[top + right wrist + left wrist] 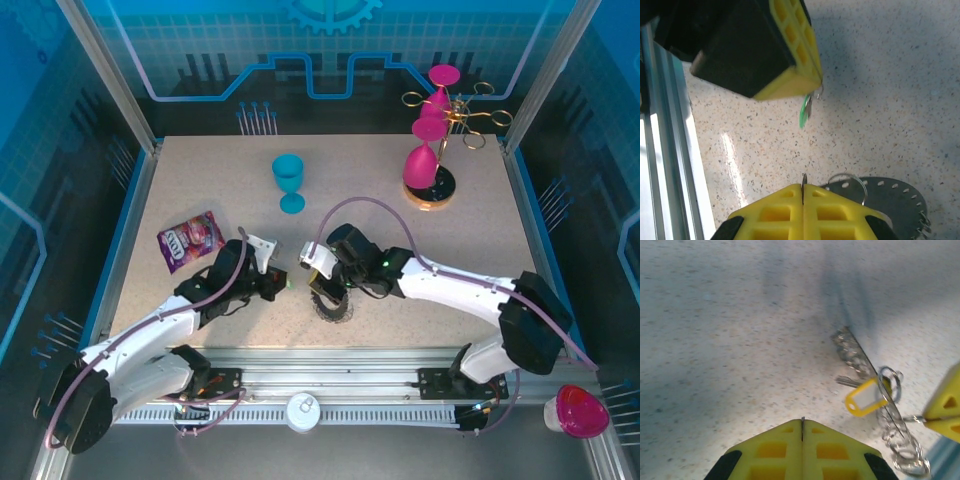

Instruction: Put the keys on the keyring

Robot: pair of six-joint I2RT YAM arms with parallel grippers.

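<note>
A: Bench first?

B: Flat, matt, speckled beige like stone chip, that bench. Rimmed in blue, with a ribbed aluminium rail along the near edge. Boxed in by glossy blue walls printed with grid and gear patterns.

A: And left to right on it?

B: Crinkly purple sweet bag at the left, lying flat. Then the white left arm, looped with a pinkish cable. Left jaws of yellow honeycombed pads, pressed together to a hairline seam; cannot tell whether anything thin is nipped. Behind, a smooth blue goblet, upright.

A: The keys?

B: Front centre, the keys, between the two sets of jaws: a silver split ring, a yellow tag with a white window, a green tag seen edge-on close by the left tips. Right against the keyring: dark grey, thin, round, punched with small holes, edged in tiny silver links.

A: Further right?

B: White right arm. Right jaws, same yellow pads, closed tight over the keyring's rim; a fine wire loop at their seam, grip itself unclear. In the far right corner, a gold wire rack with hoops, on a round base, glossy pink goblets hung bowl-down. Off the bench at the near right, a pink cup.
</note>
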